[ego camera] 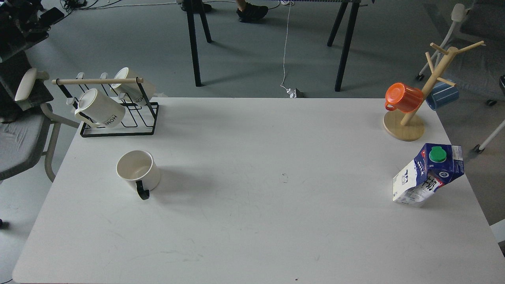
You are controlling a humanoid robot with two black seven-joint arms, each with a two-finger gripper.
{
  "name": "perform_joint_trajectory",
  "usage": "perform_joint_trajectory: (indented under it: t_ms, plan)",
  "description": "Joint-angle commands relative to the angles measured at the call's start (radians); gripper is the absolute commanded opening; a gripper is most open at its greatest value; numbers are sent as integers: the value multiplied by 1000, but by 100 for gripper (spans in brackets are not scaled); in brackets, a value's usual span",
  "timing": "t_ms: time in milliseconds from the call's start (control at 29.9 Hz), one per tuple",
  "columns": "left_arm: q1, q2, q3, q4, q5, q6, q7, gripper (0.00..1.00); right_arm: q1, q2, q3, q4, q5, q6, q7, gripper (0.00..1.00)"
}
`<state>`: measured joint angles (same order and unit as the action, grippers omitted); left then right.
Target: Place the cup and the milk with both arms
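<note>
At the left of the frame, a little below mid-height, the cup stands upright on the white table, its open mouth facing up and its black handle pointing toward the bottom edge of the frame. Its axis runs vertical, so the inside wall and floor show from above. Far across the table, at the right edge of the frame, the milk stands on its base; seen from here its long axis slants from lower left up to upper right, with the green cap on the gable at the upper end. The two are well apart, with bare tabletop between them.

In the upper left sits a black wire rack with a wooden bar, carrying two "HOME" mugs. In the upper right a wooden mug tree holds an orange cup.

Only one gripper appears in the frame, at the upper left edge, so whether the fingers of both are spread or pressed together cannot be told.
</note>
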<state>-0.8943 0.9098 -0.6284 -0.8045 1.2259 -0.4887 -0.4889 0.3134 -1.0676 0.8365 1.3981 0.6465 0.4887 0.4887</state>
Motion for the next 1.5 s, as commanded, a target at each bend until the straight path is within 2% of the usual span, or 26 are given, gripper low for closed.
perform_joint_trajectory:
  t_ms: [0, 134, 201, 401, 501, 835, 1237, 1470]
  plan:
    - [84, 41, 51, -142, 272, 0, 0, 100, -14, -3, -4, 1, -1, 0, 0, 98]
    - [164, 57, 142, -202, 337, 7, 0, 100, -26, -2, -7, 1, -1, 0, 0, 98]
    - [173, 57, 205, -202, 401, 44, 0, 100, -36, 1, -7, 4, -1, 0, 0, 98]
    - [186, 35, 341, -179, 596, 275, 0, 100, -48, 0, -5, 16, -1, 0, 0, 98]
    - [184, 18, 368, -154, 598, 334, 0, 100, -51, 0, -5, 24, -1, 0, 0, 98]
    - [190, -61, 372, -32, 606, 329, 0, 100, -66, 0, -5, 28, -1, 0, 0, 98]
    - [212, -127, 374, -7, 606, 297, 0, 99, -77, 0, -5, 28, -1, 0, 0, 98]
    - [210, -204, 404, 103, 607, 298, 0, 96, -80, 0, -5, 28, 1, 0, 0, 98]
